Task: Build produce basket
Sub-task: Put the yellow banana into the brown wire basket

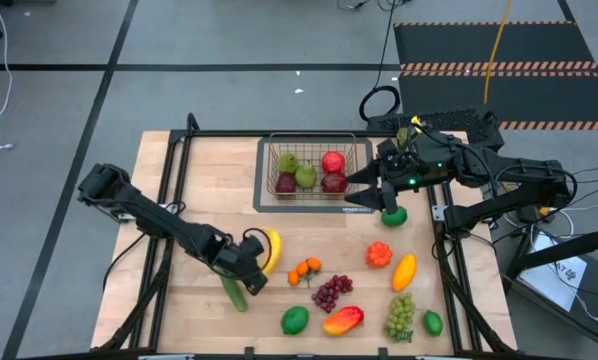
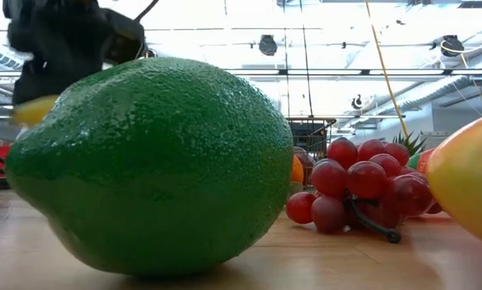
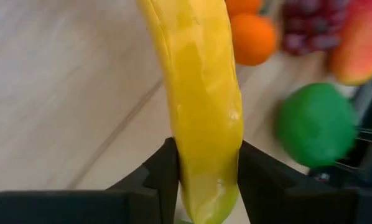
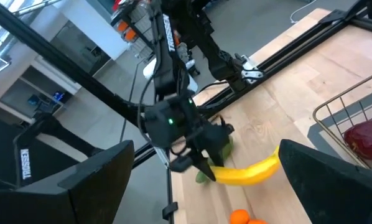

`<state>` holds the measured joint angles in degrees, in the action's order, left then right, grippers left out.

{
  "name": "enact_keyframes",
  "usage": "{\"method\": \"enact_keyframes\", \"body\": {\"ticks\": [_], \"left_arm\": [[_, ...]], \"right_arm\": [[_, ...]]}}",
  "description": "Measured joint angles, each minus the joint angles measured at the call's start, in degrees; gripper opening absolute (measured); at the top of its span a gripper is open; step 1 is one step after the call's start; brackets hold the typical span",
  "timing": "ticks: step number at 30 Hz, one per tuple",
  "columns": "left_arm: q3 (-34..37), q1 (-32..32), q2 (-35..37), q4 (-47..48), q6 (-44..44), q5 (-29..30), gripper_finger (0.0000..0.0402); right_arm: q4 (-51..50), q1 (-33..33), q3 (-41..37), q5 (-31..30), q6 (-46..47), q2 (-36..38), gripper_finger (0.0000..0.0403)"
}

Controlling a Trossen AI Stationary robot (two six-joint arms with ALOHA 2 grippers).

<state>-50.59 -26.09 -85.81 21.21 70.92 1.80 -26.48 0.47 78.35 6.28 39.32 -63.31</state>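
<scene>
The wire basket (image 1: 269,165) stands at the table's far middle with two green pears and three red apples in it. My left gripper (image 1: 255,262) is at the near left, shut on a yellow banana (image 1: 271,248), which also shows in the right wrist view (image 4: 251,171) and at the low view's left edge (image 2: 31,109). A green cucumber (image 1: 234,293) lies on the table just below it. My right gripper (image 1: 367,192) hangs open, high beside the basket's right side, above a green lime (image 1: 395,215), with nothing between its fingers. My left gripper pinches the banana near one end (image 3: 208,177) between its two fingers (image 3: 161,177), one on each side. The fingers slant down from the table's left. The banana sticks out ahead of the fingers, along them, and hangs clear of the table.
Loose produce lies over the table's near right: small oranges (image 1: 304,270), purple grapes (image 1: 331,292), a big green fruit (image 1: 295,320), a red-yellow mango (image 1: 342,320), green grapes (image 1: 400,316), a lime (image 1: 433,322), a yellow mango (image 1: 404,270) and an orange fruit (image 1: 379,254).
</scene>
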Motion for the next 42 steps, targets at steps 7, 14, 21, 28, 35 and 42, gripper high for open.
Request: {"method": "enact_keyframes", "body": {"ticks": [7, 14, 21, 28, 35, 42], "left_arm": [[-1.23, 1.57, 4.54, 0.44, -8.16, 0.15, 0.0137], [-6.95, 4.24, 5.19, 8.90, -18.20, 0.24, 0.0138], [-13.94, 7.17, 5.14, 16.45, -28.81, 3.97, 0.0138], [-20.90, 9.61, 5.14, 21.68, -38.99, 9.35, 0.0138], [-26.16, 11.45, 5.14, 23.26, -47.72, 14.59, 0.0138], [-28.59, 12.89, 5.14, 23.28, -53.30, 18.84, 0.0138]], "right_arm": [[-0.02, 0.00, 0.00, -0.02, 0.35, 0.00, 0.0395], [-0.04, 0.00, 0.00, -0.51, 3.79, 0.00, 0.0395], [-0.22, 0.02, 0.00, -4.43, 10.18, -0.02, 0.0395], [-0.33, 0.34, 0.00, -8.77, 16.13, -0.71, 0.0395], [1.87, 3.49, -0.02, -14.82, 20.53, -3.22, 0.0395], [2.17, 4.51, 0.00, -19.97, 31.55, -6.76, 0.0395]]}}
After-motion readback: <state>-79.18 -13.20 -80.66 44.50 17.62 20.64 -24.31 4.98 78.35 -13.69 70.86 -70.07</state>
